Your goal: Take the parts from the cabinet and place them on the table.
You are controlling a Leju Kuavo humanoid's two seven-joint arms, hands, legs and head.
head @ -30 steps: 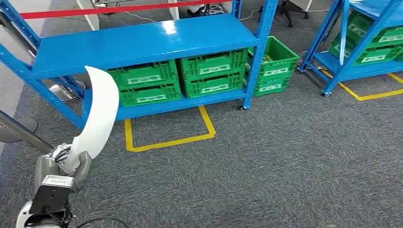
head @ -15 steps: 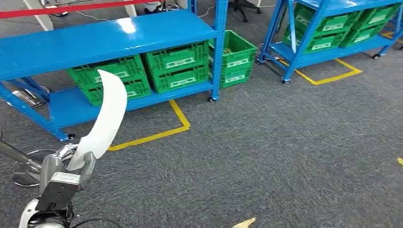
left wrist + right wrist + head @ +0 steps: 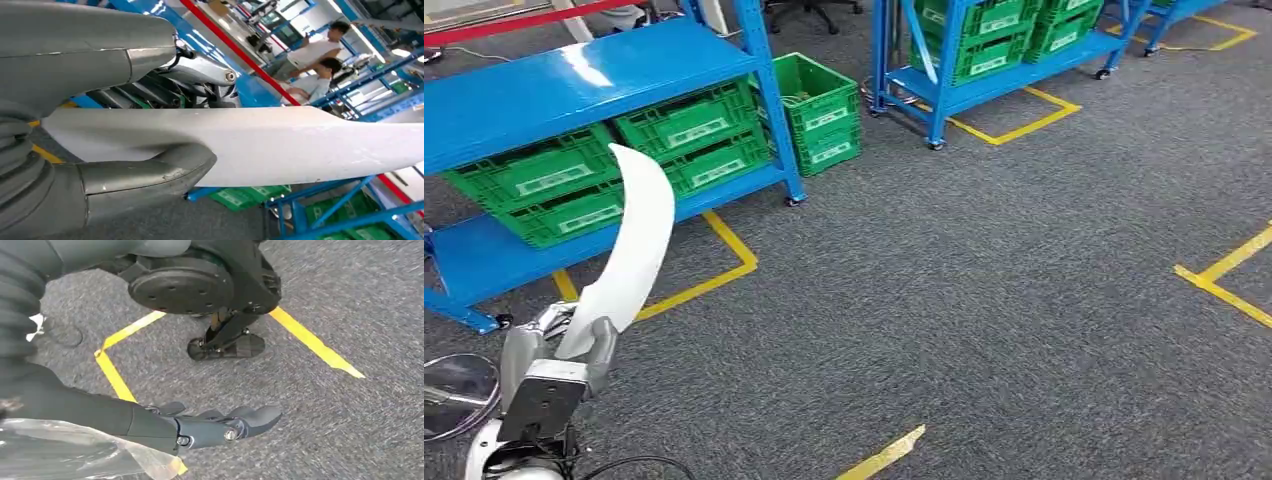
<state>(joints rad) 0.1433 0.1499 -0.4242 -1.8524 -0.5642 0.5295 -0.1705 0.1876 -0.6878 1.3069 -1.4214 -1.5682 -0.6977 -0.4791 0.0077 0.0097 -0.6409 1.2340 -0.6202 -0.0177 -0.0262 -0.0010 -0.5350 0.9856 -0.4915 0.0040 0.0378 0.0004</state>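
Behind white part: two people

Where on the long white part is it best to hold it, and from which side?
Probably at its lower end, where the left hand holds it now. The white part is long, flat and curved, so fingers clamp across the two flat faces.

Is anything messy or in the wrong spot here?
Two stacked green crates sit on the carpet beside the blue rack, while the other crates sit inside on its bottom shelf. Otherwise nothing looks spilled or broken. The left hand holds a long white part upright.
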